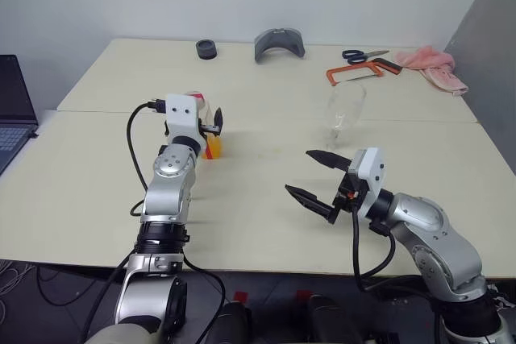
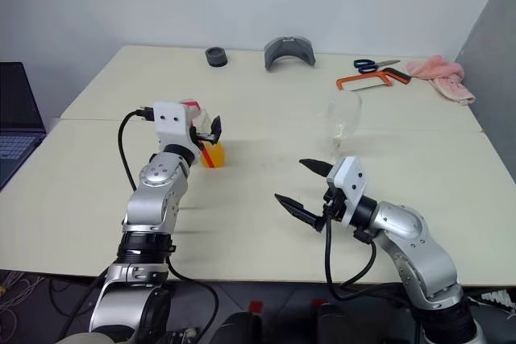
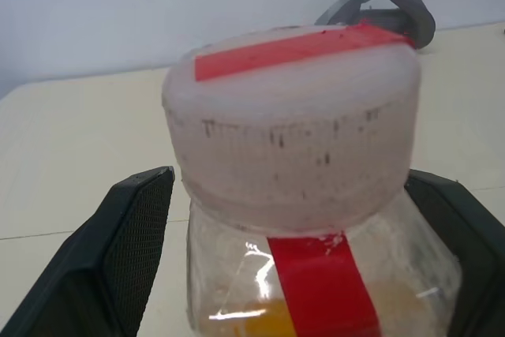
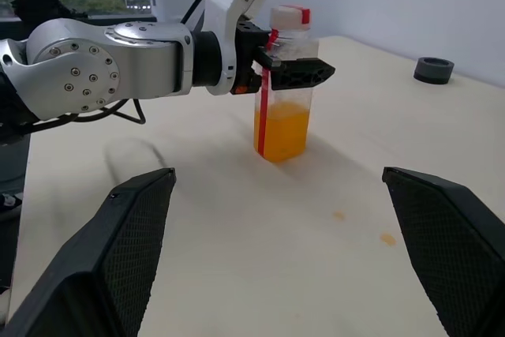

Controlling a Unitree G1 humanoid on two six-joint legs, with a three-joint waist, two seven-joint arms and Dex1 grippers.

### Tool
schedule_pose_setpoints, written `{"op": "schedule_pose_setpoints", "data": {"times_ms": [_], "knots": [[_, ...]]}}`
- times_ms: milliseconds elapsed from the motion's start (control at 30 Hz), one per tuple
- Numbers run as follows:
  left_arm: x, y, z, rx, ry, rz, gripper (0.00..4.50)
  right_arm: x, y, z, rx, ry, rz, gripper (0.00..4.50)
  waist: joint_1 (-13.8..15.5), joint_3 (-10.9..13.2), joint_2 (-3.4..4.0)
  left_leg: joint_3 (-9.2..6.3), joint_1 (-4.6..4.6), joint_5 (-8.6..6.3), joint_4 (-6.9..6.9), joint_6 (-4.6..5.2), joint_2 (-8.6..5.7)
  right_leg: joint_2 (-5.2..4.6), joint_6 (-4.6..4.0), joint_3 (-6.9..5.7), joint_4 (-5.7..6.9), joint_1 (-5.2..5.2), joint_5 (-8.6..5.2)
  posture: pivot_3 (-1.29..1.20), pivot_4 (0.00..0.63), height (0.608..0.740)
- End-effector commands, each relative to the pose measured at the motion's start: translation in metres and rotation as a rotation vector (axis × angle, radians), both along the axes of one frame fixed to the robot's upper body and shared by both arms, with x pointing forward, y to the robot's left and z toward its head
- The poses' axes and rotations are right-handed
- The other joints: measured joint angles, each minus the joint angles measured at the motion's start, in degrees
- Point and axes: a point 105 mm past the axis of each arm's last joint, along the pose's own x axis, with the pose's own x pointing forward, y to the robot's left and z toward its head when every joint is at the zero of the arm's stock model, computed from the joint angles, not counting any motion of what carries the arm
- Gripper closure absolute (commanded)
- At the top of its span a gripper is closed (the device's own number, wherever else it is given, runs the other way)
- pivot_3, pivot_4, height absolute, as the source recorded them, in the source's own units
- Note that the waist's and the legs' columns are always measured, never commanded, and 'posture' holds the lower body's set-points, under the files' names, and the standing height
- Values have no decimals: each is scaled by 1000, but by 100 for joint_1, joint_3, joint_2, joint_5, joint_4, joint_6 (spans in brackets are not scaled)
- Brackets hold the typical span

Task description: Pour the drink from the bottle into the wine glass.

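Note:
The bottle [image 4: 282, 116] stands upright on the table at the left, with a red-and-white cap [image 3: 292, 132] and a red strip down its side. The orange drink [image 4: 282, 132] fills its lower part. My left gripper [image 1: 208, 123] is level at the bottle's upper part, open, with one black finger [image 3: 130, 250] on each side and a gap showing. The empty wine glass [image 1: 344, 110] stands upright to the right, further back. My right gripper [image 1: 300, 172] hovers open in front of the glass, pointing left toward the bottle, with nothing between its fingers.
Along the far edge lie a black round object [image 1: 206, 49], a grey curved piece [image 1: 279, 43], blue-handled scissors [image 1: 363, 55], an orange-framed saw [image 1: 355, 72] and a pink cloth [image 1: 439, 66]. A laptop [image 1: 12, 106] sits off the table's left. A seam [image 1: 419, 121] crosses the tabletop.

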Motion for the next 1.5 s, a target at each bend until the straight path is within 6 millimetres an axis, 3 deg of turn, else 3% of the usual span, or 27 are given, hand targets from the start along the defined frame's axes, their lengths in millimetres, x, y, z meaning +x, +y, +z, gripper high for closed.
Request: {"op": "schedule_pose_setpoints", "data": {"times_ms": [33,233,700,1300,1500], "knots": [[-3,-1,25,23,-86,-1,597,-4,2,8,9,-39,19,0,0,0,0,0,0,0,0,0,0,0,0,0,0,0,0,0,150,740],[-6,-2,24,16,-90,-6,2325,-4,3,7,4,-37,27,0,-1,0,0,0,0,0,0,0,0,0,0,0,0,0,0,0,150,740],[-20,-10,14,-27,-83,-60,2334,-5,7,7,5,-45,42,0,0,0,0,-1,0,0,0,-1,1,-4,0,1,1,0,0,0,150,740],[-39,-94,12,-28,-19,-692,2334,-6,-8,13,26,-65,-89,0,1,0,0,3,-3,0,5,0,-2,-6,0,-1,1,1,0,0,150,740],[-54,-144,9,7,29,-1068,2335,-26,-21,27,37,-72,-172,0,11,0,0,11,-8,0,6,1,-6,-4,0,-3,1,0,0,0,150,740]]}}
